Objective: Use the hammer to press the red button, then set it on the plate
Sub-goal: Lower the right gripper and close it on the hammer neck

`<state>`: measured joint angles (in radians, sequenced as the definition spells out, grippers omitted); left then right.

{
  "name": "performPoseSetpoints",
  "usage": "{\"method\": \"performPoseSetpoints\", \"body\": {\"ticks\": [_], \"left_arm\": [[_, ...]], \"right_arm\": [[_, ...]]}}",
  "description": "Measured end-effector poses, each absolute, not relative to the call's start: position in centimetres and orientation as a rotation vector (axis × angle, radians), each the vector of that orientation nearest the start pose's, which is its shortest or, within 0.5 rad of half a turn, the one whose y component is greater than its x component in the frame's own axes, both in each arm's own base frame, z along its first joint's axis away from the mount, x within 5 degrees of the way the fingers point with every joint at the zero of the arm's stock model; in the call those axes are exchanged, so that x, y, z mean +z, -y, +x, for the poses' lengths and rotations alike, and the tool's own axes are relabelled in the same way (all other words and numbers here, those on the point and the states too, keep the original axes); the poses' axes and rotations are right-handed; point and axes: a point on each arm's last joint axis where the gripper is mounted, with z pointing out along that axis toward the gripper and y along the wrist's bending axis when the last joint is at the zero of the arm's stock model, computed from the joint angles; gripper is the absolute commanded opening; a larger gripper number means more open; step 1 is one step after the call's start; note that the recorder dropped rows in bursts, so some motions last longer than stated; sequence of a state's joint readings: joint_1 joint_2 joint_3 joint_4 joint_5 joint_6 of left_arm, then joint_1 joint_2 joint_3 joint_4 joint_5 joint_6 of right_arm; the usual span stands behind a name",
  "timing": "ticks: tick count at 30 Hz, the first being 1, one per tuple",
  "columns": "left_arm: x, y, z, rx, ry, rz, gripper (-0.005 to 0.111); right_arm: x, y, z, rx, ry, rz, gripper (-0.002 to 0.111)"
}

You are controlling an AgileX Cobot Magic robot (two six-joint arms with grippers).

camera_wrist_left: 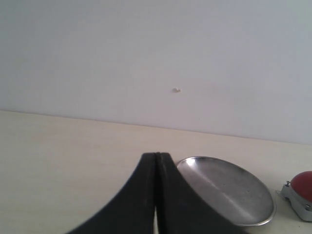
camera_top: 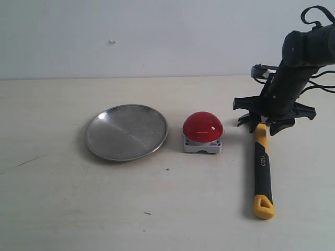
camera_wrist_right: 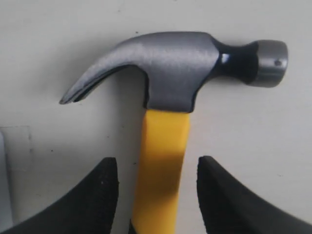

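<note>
Right wrist view: the right gripper (camera_wrist_right: 157,168) stands part open and empty, jaws flanking the yellow handle of the hammer (camera_wrist_right: 165,122) just under its head; closing squarely with the handle centred should stop it swivelling. The hammer lies flat beside the red button (camera_top: 202,127), opposite the plate (camera_top: 126,132), with the right arm (camera_top: 293,63) slanting down over its head. The left gripper (camera_wrist_left: 156,165) is shut, empty.

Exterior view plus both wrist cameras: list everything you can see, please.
Round silver metal plate: one, silver, table, left of button.
Glossy red dome button on grey-white base: one, red, between plate and hammer.
Claw hammer, dark metal head, yellow-and-black handle: one, flat on table, right of button.
Cream table: one, beneath everything.
Right gripper: one, black, open, astride hammer handle near head.
Left gripper: one, black, shut, empty, left wrist view only.
</note>
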<state>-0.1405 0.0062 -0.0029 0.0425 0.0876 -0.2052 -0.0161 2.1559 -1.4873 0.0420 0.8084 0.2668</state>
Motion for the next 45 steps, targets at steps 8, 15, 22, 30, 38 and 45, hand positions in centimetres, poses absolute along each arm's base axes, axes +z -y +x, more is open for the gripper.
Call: {"method": "performPoseSetpoints", "body": {"ticks": [8, 15, 22, 30, 38, 45], "left_arm": [[20.6, 0.8, 5.6, -0.235, -1.579, -0.021, 0.000], [20.6, 0.8, 5.6, -0.235, -1.579, -0.021, 0.000], [20.6, 0.8, 5.6, -0.235, -1.579, -0.021, 0.000], [20.6, 0.8, 5.6, -0.235, -1.579, -0.021, 0.000], [20.6, 0.8, 5.6, -0.235, -1.579, -0.021, 0.000], [20.6, 0.8, 5.6, -0.235, -1.579, -0.021, 0.000]], "right_arm": [[12.7, 0.6, 43.3, 0.055, -2.929, 0.526, 0.050], [12.3, 0.6, 43.6, 0.056, -2.930, 0.556, 0.050], [11.1, 0.5, 43.6, 0.064, -2.952, 0.588, 0.050], [11.0, 0.5, 43.8, 0.073, -2.926, 0.585, 0.050], [10.7, 0.5, 44.3, 0.078, -2.902, 0.581, 0.048], [10.7, 0.6, 44.4, 0.063, -2.901, 0.540, 0.017]]}}
